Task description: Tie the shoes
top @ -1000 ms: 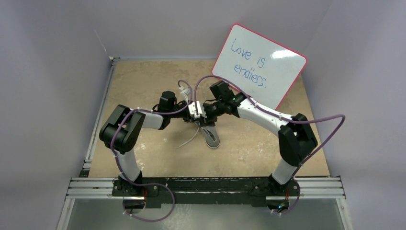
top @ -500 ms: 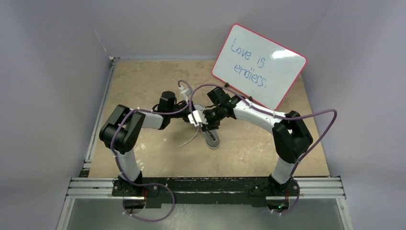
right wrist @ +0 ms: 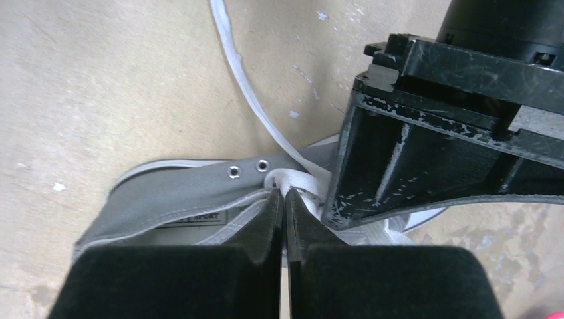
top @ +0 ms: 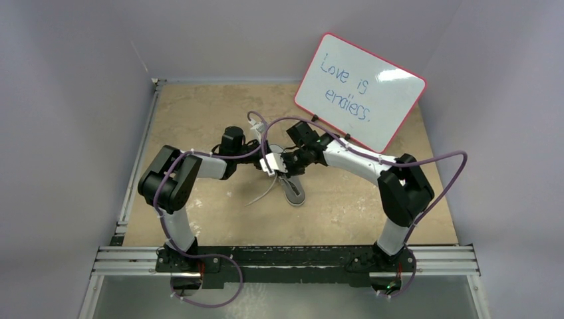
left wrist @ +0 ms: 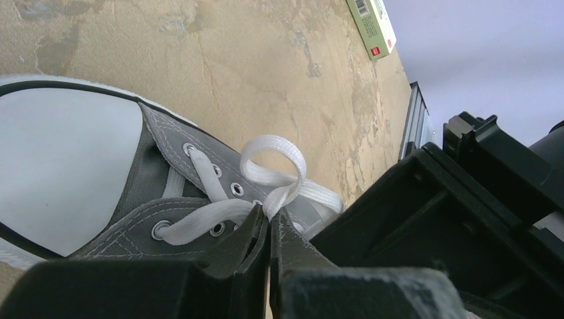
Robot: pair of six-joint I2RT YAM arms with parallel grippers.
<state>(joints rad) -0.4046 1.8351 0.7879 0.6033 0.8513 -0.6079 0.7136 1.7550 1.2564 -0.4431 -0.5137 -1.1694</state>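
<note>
The shoe lies on the worktop near its middle, between the two arms, with its heel toward their bases. Both arms meet just above its laced part. The left end effector is closed, its fingertips pinching the white lace at the base of a small loop that stands up over the eyelets. The right end effector is also pressed shut, its tips nipping a bunched bit of lace beside the top two eyelets at the shoe's opening. A loose lace end trails across the worktop to the left of the shoe. A whiteboard with handwriting leans at the far right.
</note>
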